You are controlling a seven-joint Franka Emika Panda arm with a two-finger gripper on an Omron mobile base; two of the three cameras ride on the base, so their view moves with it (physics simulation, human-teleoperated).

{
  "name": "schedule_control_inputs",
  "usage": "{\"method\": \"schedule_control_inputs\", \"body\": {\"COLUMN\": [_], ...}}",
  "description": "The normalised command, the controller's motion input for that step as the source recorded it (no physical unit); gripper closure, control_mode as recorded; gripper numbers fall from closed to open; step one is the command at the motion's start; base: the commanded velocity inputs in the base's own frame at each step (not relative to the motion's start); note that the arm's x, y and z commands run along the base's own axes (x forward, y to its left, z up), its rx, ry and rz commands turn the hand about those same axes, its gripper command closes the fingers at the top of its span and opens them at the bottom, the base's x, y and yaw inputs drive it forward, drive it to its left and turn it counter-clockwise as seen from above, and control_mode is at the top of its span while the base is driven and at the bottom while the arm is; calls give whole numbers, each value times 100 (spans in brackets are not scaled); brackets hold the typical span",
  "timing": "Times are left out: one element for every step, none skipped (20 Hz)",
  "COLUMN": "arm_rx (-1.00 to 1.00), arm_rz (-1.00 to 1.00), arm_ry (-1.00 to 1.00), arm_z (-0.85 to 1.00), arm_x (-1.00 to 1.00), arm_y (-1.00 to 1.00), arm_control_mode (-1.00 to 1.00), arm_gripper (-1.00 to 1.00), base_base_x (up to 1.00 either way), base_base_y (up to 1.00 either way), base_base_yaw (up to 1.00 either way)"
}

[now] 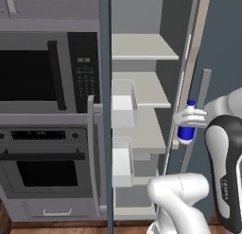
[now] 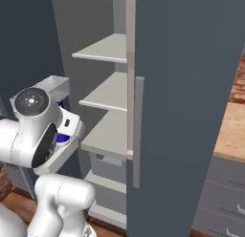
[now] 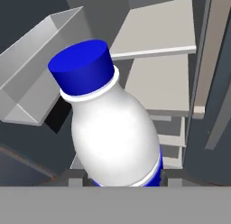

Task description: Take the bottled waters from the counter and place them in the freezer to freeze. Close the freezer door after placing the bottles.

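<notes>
A: Kitchen. Freezer (image 1: 142,87) stands open, pale shelves (image 1: 142,46) bare, oven (image 1: 45,169) and microwave (image 1: 47,70) on its left.
B: Hand?
A: Hand (image 1: 189,119) closed on the blue-capped bottle (image 1: 187,129), held upright just in front of the shelves' right edge.
B: Door?
A: Freezer door (image 1: 105,110) swung open, white bins (image 1: 124,103) facing in.

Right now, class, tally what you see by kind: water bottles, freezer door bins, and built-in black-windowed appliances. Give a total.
Water bottles: 1, the blue-capped bottle held in the end effector
Door bins: 2, upper bin and lower bin
Black-windowed appliances: 2, microwave and oven
Total: 5
</notes>
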Motion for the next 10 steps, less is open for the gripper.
{"method": "schedule_control_inputs", "body": {"arm_rx": [0, 0, 0, 0, -6, -5, -4, -3, -2, -2], "arm_rz": [-8, -8, -6, -7, -8, -10, -14, -14, -15, -17], "arm_ry": [0, 0, 0, -7, -9, -4, 0, 0, 0, 0], "arm_z": [0, 0, -9, -13, -21, -14, -14, -14, -10, -9], "arm_x": [30, 66, 73, 49, 26, 38, 60, 63, 67, 67], "arm_y": [0, 0, -32, -26, 0, 0, 0, 0, 0, 12], "arm_control_mode": [-100, -100, -100, -100, -100, -100, -100, -100, -100, -100], "arm_gripper": [100, 100, 100, 100, 100, 100, 100, 100, 100, 100], "base_base_x": [0, 0, 0, 0, 0, 0, 0, 0, 0, 0], "base_base_y": [0, 0, 0, 0, 0, 0, 0, 0, 0, 0], "base_base_yaw": [0, 0, 0, 0, 0, 0, 0, 0, 0, 0]}}
